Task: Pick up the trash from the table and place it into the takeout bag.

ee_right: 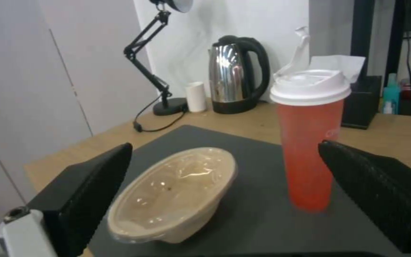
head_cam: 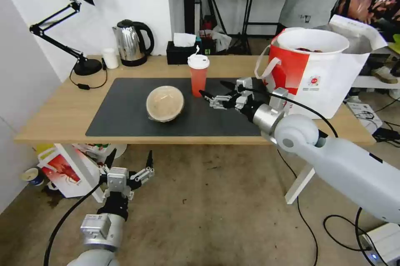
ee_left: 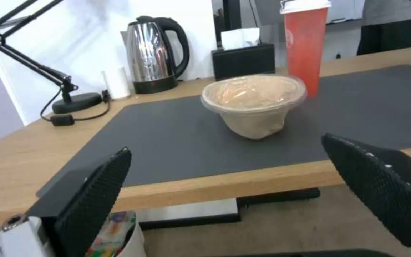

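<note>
Red and translucent, the tall plastic drink cup with its white lid (head_cam: 198, 75) stands upright on the dark grey mat (head_cam: 125, 120) of the light-wood worktop (head_cam: 54, 120) in the head view, just left of the right gripper (head_cam: 217, 90). That gripper hangs above the mat with its fingers spread and nothing between them, pointing toward the cup, so the right arm is clearly the nearer one. The tan lidded round bowl (head_cam: 165, 103) sits on the mat left of the cup. At the worktop's right end stands the large red-and-white takeout bag (head_cam: 316, 78), with the white round bowl of red shells (head_cam: 312, 41) already resting in its mouth. The left gripper (head_cam: 129, 165) waits below the worktop's front edge, released.

From the left wrist view, the tan bowl (ee_left: 254, 103) lies straight ahead beyond the worktop edge, the red cup (ee_left: 305, 43) just behind it, and the spread finger pads (ee_left: 96, 200) hold nothing.

From the right wrist view, the red cup (ee_right: 310, 142) stands nearer one open finger (ee_right: 381, 192), off the centre line, while the tan bowl (ee_right: 177, 196) lies tilted toward the other; a sideways shift seems needed before closing. This view alone shows the cup's upright axis against the jaw gap.
</note>
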Robot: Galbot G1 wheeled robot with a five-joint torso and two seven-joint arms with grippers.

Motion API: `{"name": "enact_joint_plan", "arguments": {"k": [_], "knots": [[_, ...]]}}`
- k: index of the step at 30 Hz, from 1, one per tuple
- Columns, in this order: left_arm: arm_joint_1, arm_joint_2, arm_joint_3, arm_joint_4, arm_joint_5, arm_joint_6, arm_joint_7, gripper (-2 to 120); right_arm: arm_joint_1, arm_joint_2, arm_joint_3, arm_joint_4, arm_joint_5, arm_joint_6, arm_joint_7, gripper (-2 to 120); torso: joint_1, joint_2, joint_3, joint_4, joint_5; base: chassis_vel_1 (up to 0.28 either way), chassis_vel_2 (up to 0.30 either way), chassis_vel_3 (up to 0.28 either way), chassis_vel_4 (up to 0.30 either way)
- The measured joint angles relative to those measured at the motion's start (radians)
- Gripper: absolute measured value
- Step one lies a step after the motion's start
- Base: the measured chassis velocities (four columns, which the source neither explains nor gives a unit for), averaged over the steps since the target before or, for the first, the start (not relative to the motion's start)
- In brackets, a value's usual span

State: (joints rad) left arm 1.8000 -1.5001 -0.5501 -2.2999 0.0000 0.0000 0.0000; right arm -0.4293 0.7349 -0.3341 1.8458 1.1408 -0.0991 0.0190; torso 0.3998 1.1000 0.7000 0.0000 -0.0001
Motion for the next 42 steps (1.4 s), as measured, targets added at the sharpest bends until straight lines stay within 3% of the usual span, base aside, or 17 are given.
{"name": "enact_joint_plan", "arguments": {"k": [31, 42], "knots": [[0.000, 0.000, 0.000, 0.000, 0.000, 0.000, 0.000, 100, 0.039, 0.174, 0.007, -0.197, -0.034, 0.024, -0.006, 100, 0.000, 0.000, 0.000, 0.0000, 0.0000, 0.000, 0.000, 0.000, 0.000], [0.000, 0.000, 0.000, 0.000, 0.000, 0.000, 0.000, 100, 0.054, 0.199, 0.008, -0.247, -0.057, 0.037, -0.006, 100, 0.000, 0.000, 0.000, -0.0001, 0.0000, 0.000, 0.000, 0.000, 0.000]]}}
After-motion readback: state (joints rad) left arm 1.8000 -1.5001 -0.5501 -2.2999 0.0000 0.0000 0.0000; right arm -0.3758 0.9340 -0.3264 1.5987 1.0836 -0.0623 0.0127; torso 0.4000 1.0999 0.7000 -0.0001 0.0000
